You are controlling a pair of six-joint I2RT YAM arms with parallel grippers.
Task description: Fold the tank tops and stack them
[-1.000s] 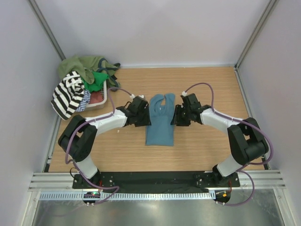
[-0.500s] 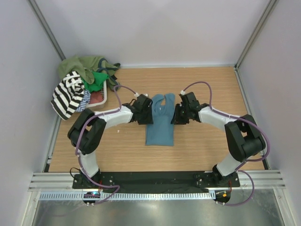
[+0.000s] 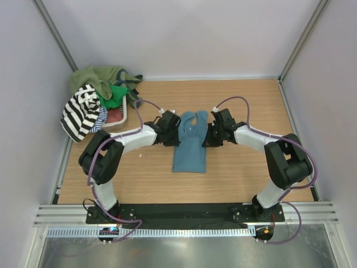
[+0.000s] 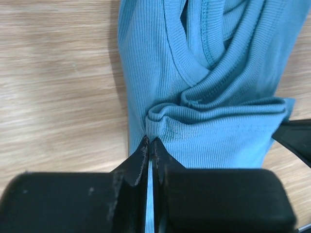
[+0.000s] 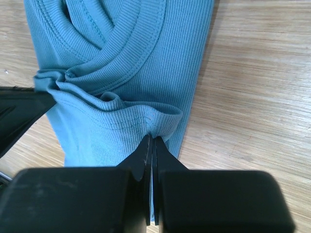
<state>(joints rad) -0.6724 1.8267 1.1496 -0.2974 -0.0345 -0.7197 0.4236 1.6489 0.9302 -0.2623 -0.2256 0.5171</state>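
Heap: tank tops piled at the far-left corner of the table (image 3: pixel 251 111), over and around a white bin (image 3: pixel 124 115).
Olive top (image 3: pixel 92 75): at the back of the heap, against the far wall.
Striped top (image 3: pixel 78 114): bold black and white bands, draped over the bin's left side and hanging past the table's left edge.
Green top (image 3: pixel 116 94): bunched between the olive top and the bin; a thin navy-striped piece shows just below it, beside the striped top.
Left gripper (image 3: pixel 172 131): low on the table at the left edge of the teal top (image 3: pixel 189 153). In its wrist view the fingers (image 4: pixel 141 160) are pressed together, with a sliver of teal cloth clamped between them at a small raised fold.
Teal top: near the middle of the table, lengthwise, straps toward the far edge and hem toward the near edge. It lies in a narrow folded strip, the neck and strap end rumpled in overlapping folds, a ridge of cloth drawn up across it between the two grippers.
Right gripper (image 3: pixel 211 134): at the teal top's right edge, opposite the left gripper. Its fingers (image 5: pixel 143 155) are closed tight on a pinch of the ribbed cloth, which puckers just above the tips.
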